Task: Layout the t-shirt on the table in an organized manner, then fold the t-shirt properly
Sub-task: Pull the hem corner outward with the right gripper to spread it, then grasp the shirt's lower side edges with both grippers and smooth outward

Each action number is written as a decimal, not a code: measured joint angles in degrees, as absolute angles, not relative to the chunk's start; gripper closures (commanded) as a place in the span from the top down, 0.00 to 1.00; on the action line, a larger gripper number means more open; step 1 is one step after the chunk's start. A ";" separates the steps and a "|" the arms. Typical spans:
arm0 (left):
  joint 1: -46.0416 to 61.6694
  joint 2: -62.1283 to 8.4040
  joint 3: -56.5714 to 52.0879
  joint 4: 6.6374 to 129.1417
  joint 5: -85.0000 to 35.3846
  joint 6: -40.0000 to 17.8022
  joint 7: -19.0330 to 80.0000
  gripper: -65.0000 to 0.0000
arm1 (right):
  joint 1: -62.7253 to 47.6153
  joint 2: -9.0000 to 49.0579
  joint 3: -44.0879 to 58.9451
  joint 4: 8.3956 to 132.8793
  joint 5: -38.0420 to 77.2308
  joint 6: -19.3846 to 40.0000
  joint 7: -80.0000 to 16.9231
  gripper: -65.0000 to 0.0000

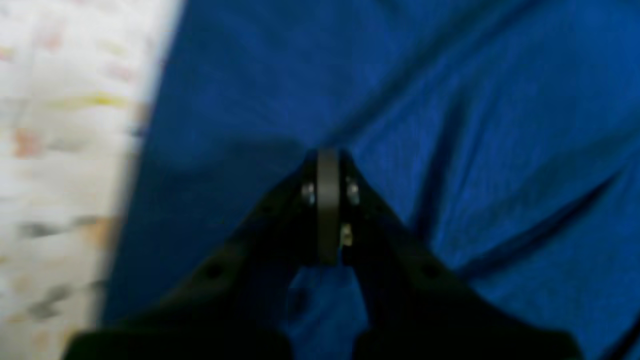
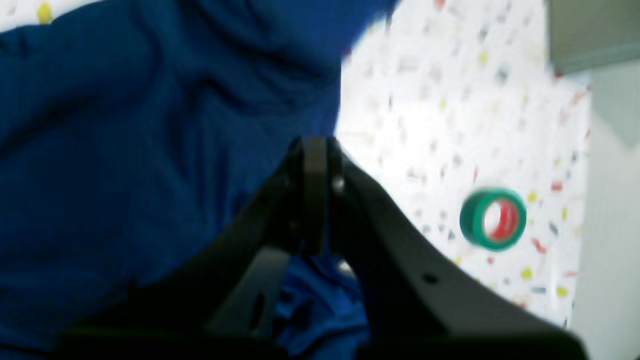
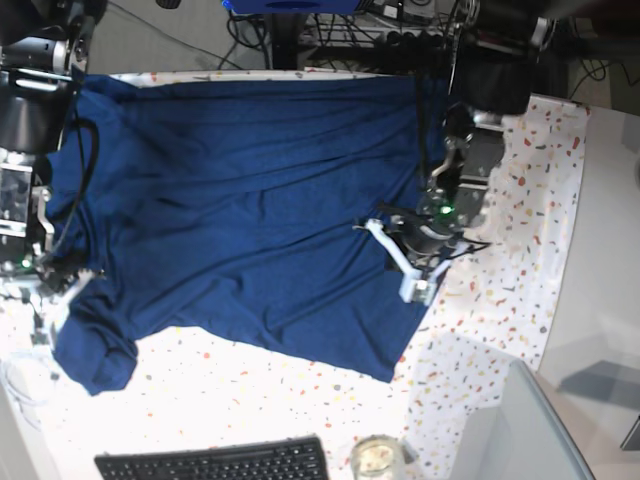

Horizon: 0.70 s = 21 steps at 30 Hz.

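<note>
Speckled white table [image 3: 520,250] carries the dark navy t-shirt [image 3: 240,210], spread wide across it with soft creases, one sleeve bunched at the near left corner. Left gripper [image 1: 327,210] has its jaws pressed together over the shirt's right edge. Right gripper [image 2: 315,195] is likewise closed, blue fabric bunched beneath it. A green tape roll [image 2: 492,218] lies apart on the table; a black keyboard [image 3: 215,462] sits near.
</note>
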<state>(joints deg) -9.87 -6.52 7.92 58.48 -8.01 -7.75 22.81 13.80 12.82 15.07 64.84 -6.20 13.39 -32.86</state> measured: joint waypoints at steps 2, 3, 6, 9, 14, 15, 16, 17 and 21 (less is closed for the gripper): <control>-11.68 -6.39 7.75 54.39 -8.93 -8.01 20.60 0.00 | 14.11 13.17 15.16 60.88 -6.28 13.17 -32.40 0.00; -12.21 -6.57 7.20 53.36 -9.10 -8.47 20.32 0.00 | 14.28 13.15 15.16 58.35 -6.35 13.08 -31.99 0.00; -11.55 -7.18 3.97 53.01 -9.41 -9.02 19.81 0.00 | 13.69 12.80 15.11 53.04 -5.93 13.15 -27.14 0.00; -9.39 -9.39 0.23 53.80 -9.69 -9.23 18.41 0.00 | 14.24 13.19 15.14 48.21 -6.07 13.10 -23.51 0.00; -5.52 -11.07 -3.68 57.95 -9.13 -8.23 19.25 0.00 | 15.57 13.30 15.11 46.06 -6.04 13.06 -23.49 0.00; -4.47 -11.09 -4.10 59.07 -9.19 -8.19 19.20 0.00 | 15.33 13.47 15.11 46.39 -5.85 13.13 -23.40 0.00; -3.68 -11.27 -4.34 59.86 -9.19 -8.19 19.09 0.00 | 15.25 13.65 15.14 46.87 -5.82 13.13 -24.12 0.00; -3.25 -11.31 -4.60 60.42 -9.26 -8.21 19.55 0.00 | 14.94 13.82 15.14 47.53 -6.07 13.15 -24.73 0.00; -3.05 -11.46 -4.64 61.45 -9.02 -8.14 20.86 0.00 | 12.43 13.87 15.07 51.99 -6.37 13.13 -26.22 0.00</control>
